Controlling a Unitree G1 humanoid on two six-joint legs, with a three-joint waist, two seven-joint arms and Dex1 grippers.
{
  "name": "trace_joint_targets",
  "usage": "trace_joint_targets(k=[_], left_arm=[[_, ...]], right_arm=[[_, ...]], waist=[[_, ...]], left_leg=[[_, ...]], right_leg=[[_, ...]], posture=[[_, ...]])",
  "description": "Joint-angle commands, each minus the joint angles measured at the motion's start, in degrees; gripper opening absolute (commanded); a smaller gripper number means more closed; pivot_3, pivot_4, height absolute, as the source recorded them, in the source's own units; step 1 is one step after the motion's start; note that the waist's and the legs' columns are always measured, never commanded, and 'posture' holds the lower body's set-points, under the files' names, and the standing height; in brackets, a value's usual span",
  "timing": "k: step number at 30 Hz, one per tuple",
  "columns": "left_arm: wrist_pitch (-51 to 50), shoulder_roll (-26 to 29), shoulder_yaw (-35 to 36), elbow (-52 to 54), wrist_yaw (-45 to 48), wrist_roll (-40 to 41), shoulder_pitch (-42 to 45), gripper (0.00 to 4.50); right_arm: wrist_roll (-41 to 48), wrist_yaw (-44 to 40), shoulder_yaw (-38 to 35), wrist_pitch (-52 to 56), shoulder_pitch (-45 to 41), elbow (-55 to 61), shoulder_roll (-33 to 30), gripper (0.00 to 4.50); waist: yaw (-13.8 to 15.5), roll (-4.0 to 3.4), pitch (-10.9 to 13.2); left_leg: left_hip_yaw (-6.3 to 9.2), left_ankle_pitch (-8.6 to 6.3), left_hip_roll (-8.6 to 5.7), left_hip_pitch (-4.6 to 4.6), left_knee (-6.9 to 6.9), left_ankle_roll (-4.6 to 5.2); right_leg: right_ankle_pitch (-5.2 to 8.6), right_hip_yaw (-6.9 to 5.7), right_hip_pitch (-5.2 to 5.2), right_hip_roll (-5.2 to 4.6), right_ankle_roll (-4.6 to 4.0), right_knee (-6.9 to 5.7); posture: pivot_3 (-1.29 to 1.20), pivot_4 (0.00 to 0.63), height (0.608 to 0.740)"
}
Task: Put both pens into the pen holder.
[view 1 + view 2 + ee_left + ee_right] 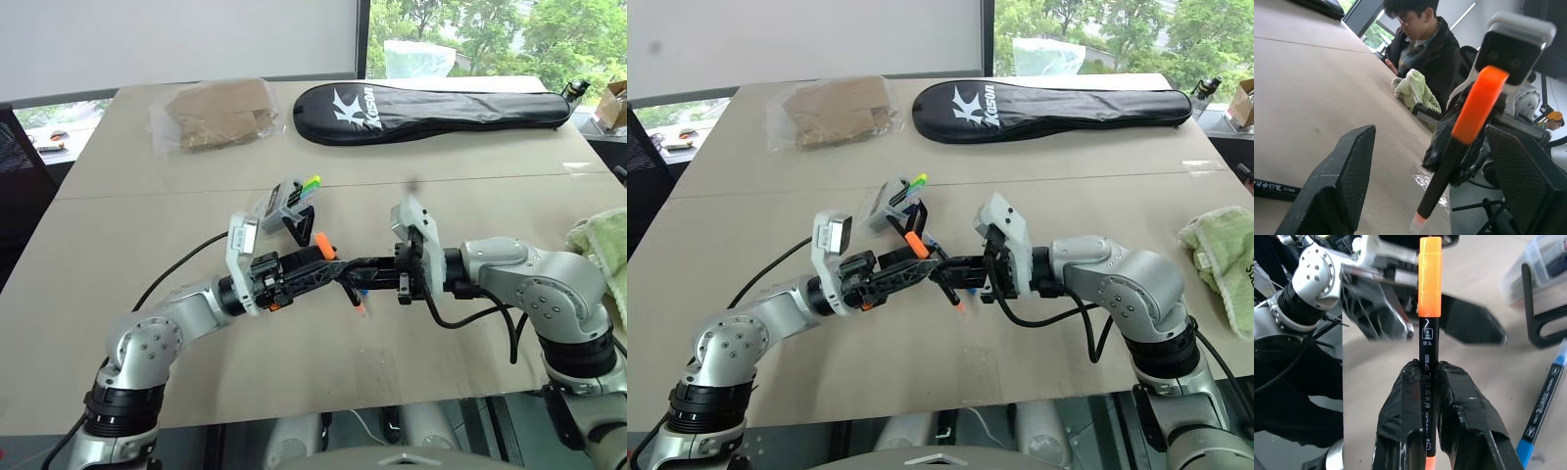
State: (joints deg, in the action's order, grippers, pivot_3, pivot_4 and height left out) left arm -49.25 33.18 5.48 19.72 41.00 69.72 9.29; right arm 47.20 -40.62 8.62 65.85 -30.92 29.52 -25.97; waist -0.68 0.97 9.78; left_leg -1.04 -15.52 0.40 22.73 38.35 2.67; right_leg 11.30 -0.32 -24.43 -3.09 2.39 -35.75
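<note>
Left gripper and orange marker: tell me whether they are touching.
Apart. The left wrist view shows the orange marker standing between the left gripper's open fingers with a gap on each side; the right gripper is shut on it.

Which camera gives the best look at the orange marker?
The right wrist view: the orange marker stands upright in the right claw, label readable. The left wrist view shows it tilted; the head views show it small.

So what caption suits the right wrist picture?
Right gripper clamps the orange-ended marker upright; blue-capped pen lies nearby.

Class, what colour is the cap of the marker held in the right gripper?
Orange cap, clearest in the right wrist view.
</note>
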Motion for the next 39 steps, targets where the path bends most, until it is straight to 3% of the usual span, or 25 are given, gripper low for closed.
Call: trace_joint_targets(k=[1, 4, 7, 14, 15, 20, 23, 30, 31, 33, 35, 37, 39], left_arm=[[-0.5, -0.9, -0.5, 1.7, 0.2, -0.1, 0.9, 2.61], [-0.8, -1.8, -0.3, 1.9, -0.8, 0.4, 1.6, 1.19], [-1.0, -2.3, 0.0, 2.1, -1.5, 1.0, 2.3, 0.05], [-0.4, -3.1, 2.0, 1.8, -3.1, 1.5, 3.6, 0.05], [0.3, -3.2, 2.7, 1.3, -3.3, 1.0, 4.1, 0.0], [3.7, -2.3, 6.3, -4.3, -3.1, -3.0, 10.9, 0.0], [2.4, -1.4, 8.4, -7.8, -4.0, -0.9, 20.5, 0.0], [-1.1, -4.9, 15.2, -21.0, -16.1, 16.4, 46.5, 0.0], [4.9, -5.7, 14.2, -28.6, -17.9, 8.7, 54.4, 0.0], [24.8, -6.0, 9.8, -55.9, -28.8, -12.0, 74.0, 0.0], [37.3, -5.8, 7.8, -73.9, -33.4, -22.7, 84.6, 0.0], [43.9, -6.6, 1.9, -77.8, -25.0, -32.2, 86.7, 0.0], [46.5, -8.9, -4.0, -74.4, -19.2, -39.7, 83.6, 0.0]], right_arm=[[1.6, 0.3, -1.1, -1.2, -0.8, 1.3, 0.5, 0.0], [2.1, 0.4, -1.1, -1.0, -0.4, 2.0, 0.3, 0.0], [2.2, 0.4, -0.9, -1.2, 0.2, 2.4, 0.0, 0.0], [-1.0, -0.1, -1.3, -6.8, 2.7, 1.6, -0.6, 0.0], [-1.8, 0.1, -1.8, -8.2, 3.5, 1.3, -1.1, 0.91], [-4.6, 1.5, -5.0, -12.2, 6.7, 0.7, -3.5, 2.95], [-4.7, 1.8, -7.1, -13.4, 7.4, 0.2, -4.4, 4.33], [-5.7, 2.6, -8.4, -16.0, 6.4, -2.1, -3.6, 4.46], [-6.2, 2.7, -8.3, -16.8, 6.0, -2.9, -3.3, 4.46], [-7.2, 2.5, -8.0, -18.6, 5.0, -4.8, -2.5, 4.46], [-8.1, 2.3, -7.6, -19.9, 4.1, -6.4, -1.8, 4.46], [-9.1, 2.5, -7.0, -20.8, 3.5, -7.0, -1.2, 4.46], [-9.3, 3.1, -7.3, -21.2, 4.0, -6.2, -1.0, 4.46]], waist=[[0.0, 0.0, 0.0], [0.1, 0.01, 0.0], [0.1, 0.01, 0.0], [0.0, 0.01, 0.0], [0.0, 0.02, 0.0], [0.3, 0.04, 0.0], [0.4, 0.2, 0.1], [0.2, 0.38, 0.2], [0.2, 0.4, 0.2], [1.0, 0.86, 0.4], [1.1, 0.71, 0.3], [1.0, 0.45, 0.2], [1.0, 0.4, 0.2]], left_leg=[[0.0, 0.0, 0.0, 0.0, 0.0, 0.0], [-0.02, 0.0, -0.01, 0.02, 0.01, 0.0], [-0.01, 0.0, -0.01, 0.02, 0.02, 0.0], [-0.01, 0.0, 0.0, 0.02, 0.02, 0.0], [-0.01, 0.0, -0.01, 0.02, 0.02, 0.0], [0.0, 0.01, -0.03, 0.03, 0.06, 0.0], [0.0, 0.01, -0.06, 0.06, 0.11, 0.0], [0.03, 0.02, -0.05, 0.11, 0.14, -0.02], [0.05, 0.05, -0.06, 0.12, 0.14, -0.06], [0.1, 0.08, -0.22, 0.16, 0.19, -0.11], [0.07, 0.1, -0.24, 0.29, 0.17, -0.14], [-0.09, 0.09, -0.26, 0.01, 0.02, -0.13], [-0.25, 0.18, -0.33, 0.02, -0.09, -0.29]], right_leg=[[-0.01, 0.0, 0.0, 0.0, 0.02, 0.0], [-0.05, 0.01, 0.0, -0.02, 0.09, 0.0], [-0.05, 0.01, 0.0, -0.01, 0.08, 0.0], [-0.12, 0.01, -0.01, 0.0, 0.2, -0.01], [-0.12, 0.01, -0.01, 0.0, 0.21, -0.01], [-0.13, -0.01, -0.01, 0.0, 0.21, -0.04], [-0.13, 0.0, 0.0, 0.03, 0.22, -0.05], [-0.15, -0.01, -0.01, -0.01, 0.26, -0.07], [-0.15, -0.03, -0.01, -0.01, 0.26, -0.05], [-0.15, -0.13, -0.01, 0.02, 0.26, -0.11], [-0.28, -0.32, 0.01, 0.24, 0.1, 0.22], [-0.26, 0.05, 0.04, 0.15, 0.17, 0.16], [-0.11, 0.06, 0.01, 0.06, 0.38, 0.13]], posture=[[0.0, 0.15, 0.74], [0.0, 0.15, 0.74], [0.0, 0.15, 0.74], [0.0, 0.15, 0.74], [0.0, 0.15, 0.74], [0.0, 0.15, 0.74], [0.0, 0.15, 0.74], [0.0, 0.15, 0.74], [0.0, 0.15, 0.74], [0.0, 0.15, 0.74], [0.0, 0.15, 0.74], [0.0, 0.15, 0.74], [0.0, 0.15, 0.74]])
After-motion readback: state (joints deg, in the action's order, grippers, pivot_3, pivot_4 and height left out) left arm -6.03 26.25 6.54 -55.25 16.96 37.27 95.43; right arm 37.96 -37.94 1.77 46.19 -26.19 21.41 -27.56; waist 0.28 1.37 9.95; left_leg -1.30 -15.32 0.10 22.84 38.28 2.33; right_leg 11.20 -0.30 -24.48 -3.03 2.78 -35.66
